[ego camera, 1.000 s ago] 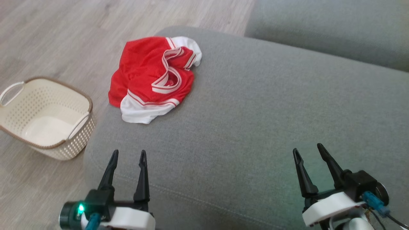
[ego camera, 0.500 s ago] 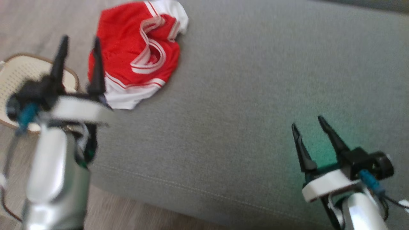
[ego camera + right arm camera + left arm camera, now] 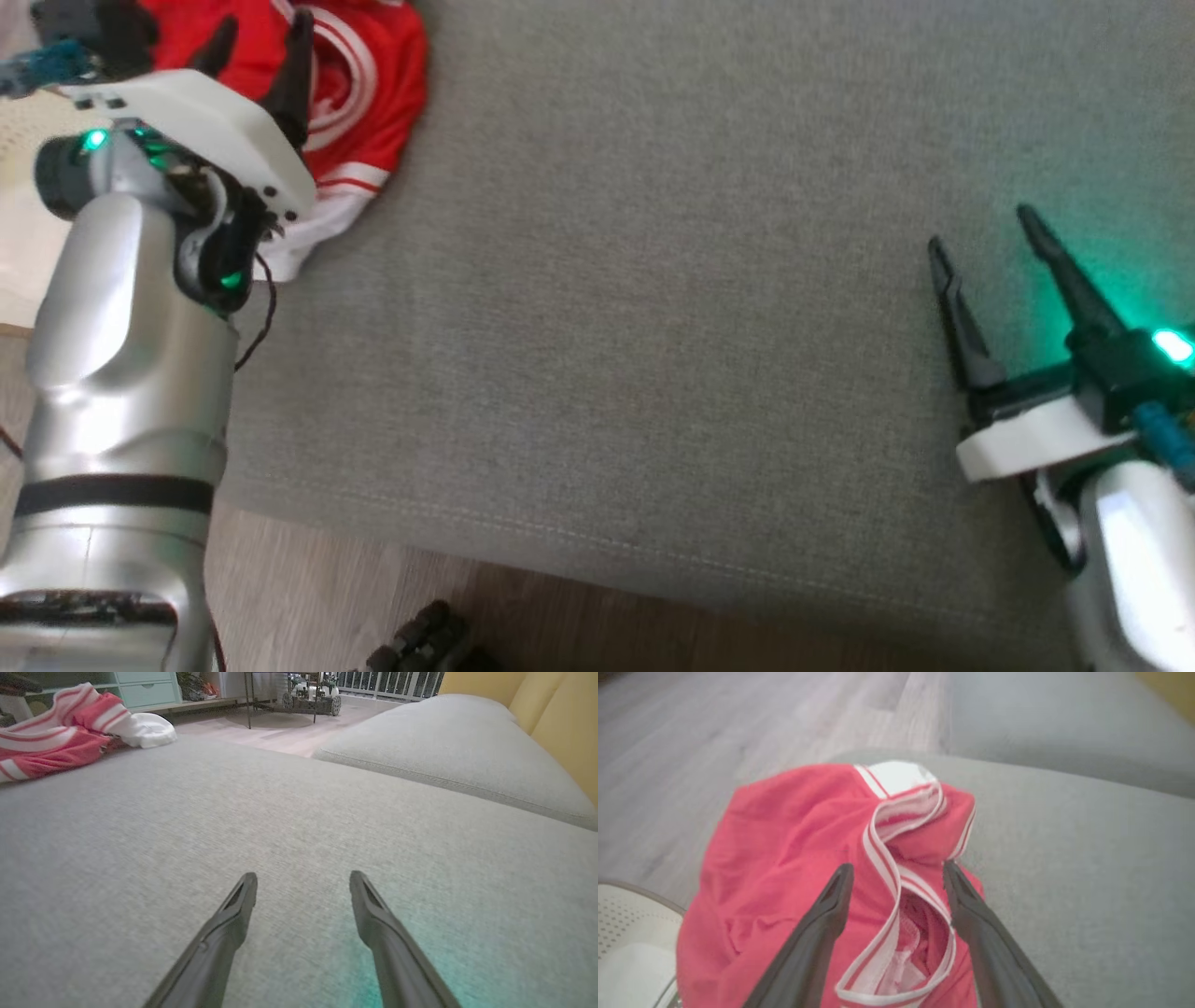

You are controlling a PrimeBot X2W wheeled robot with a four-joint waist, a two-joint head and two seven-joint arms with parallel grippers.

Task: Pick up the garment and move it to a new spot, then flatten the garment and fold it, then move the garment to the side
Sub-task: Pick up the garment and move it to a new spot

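Note:
A crumpled red garment (image 3: 369,89) with white striped trim lies on the grey sofa cushion (image 3: 653,327) at the head view's upper left. It also appears in the left wrist view as the garment (image 3: 784,868), and far left as the garment (image 3: 51,746) in the right wrist view. My left gripper (image 3: 261,33) hovers open just over it, fingers straddling the striped band (image 3: 882,858) with nothing pinched. My right gripper (image 3: 980,233) stands open above bare cushion at the right, far from the cloth.
A cream perforated basket (image 3: 626,942) sits on the wood floor beside the sofa's left edge. A second grey cushion (image 3: 444,751) lies beyond. The sofa's front seam (image 3: 607,546) borders the floor near me.
The head camera has tilted down and shifted, so the whole picture moved. My left arm has reached forward from beside the basket to over the garment. The right gripper stays open over the cushion.

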